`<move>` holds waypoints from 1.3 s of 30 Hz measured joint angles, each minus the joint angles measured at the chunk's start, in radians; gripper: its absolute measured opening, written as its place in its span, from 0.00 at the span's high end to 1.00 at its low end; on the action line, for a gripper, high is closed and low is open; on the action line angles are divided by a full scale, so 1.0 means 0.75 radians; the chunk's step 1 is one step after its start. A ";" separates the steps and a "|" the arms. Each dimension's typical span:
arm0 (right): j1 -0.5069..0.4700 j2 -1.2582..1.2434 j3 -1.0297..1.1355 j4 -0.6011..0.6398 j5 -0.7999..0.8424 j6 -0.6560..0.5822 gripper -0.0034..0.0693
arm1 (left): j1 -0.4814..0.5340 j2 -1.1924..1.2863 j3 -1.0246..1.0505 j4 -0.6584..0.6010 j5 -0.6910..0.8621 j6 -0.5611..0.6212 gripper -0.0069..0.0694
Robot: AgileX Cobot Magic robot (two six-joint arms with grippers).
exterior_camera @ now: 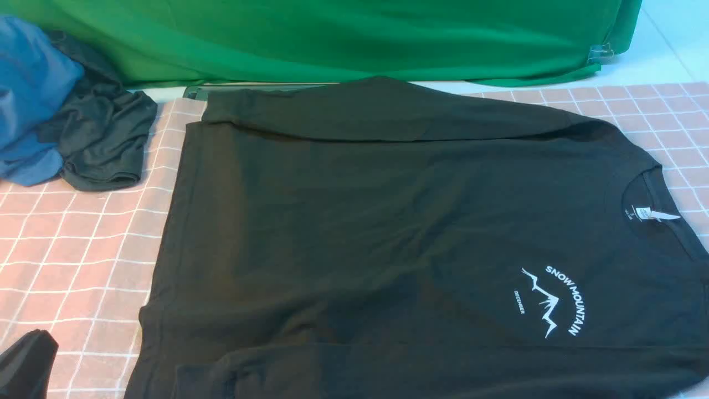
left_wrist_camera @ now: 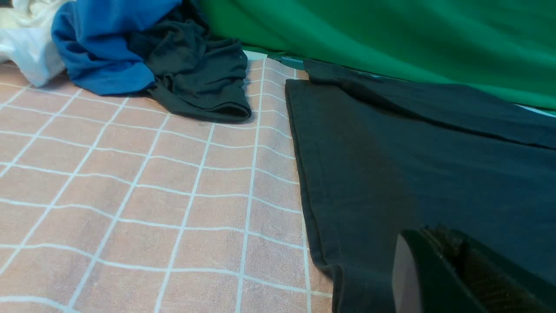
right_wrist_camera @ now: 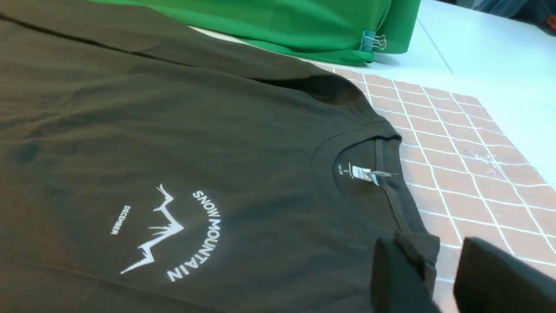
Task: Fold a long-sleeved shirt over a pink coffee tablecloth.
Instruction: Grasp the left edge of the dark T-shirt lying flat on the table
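On the pink coffee tablecloth [exterior_camera: 83,249], the long-sleeved shirt [exterior_camera: 388,221] lies flat, collar to the right, its near edge cut off. The left tool [left_wrist_camera: 428,237], pressed together, sits near its hem; the right tool [right_wrist_camera: 434,250], spread, hovers near its neck.

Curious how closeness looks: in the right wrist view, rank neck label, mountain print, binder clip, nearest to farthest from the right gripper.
From the right gripper:
1. Neck label, at the long-sleeved shirt's neck.
2. Mountain print, on its chest.
3. Binder clip, on the green cloth.
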 joint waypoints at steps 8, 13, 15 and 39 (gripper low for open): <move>0.000 0.000 0.000 0.000 0.000 0.000 0.61 | 0.000 0.000 0.000 0.000 0.000 0.000 0.89; 0.000 0.000 0.000 0.000 0.000 0.000 0.61 | 0.000 0.000 0.000 0.000 0.000 0.000 0.89; 0.000 0.000 0.000 0.000 0.000 0.000 0.61 | 0.000 0.000 0.000 0.000 0.000 0.000 0.89; 0.000 0.000 0.000 0.121 -0.224 0.285 0.61 | 0.000 0.000 0.001 -0.442 -0.797 -0.412 0.89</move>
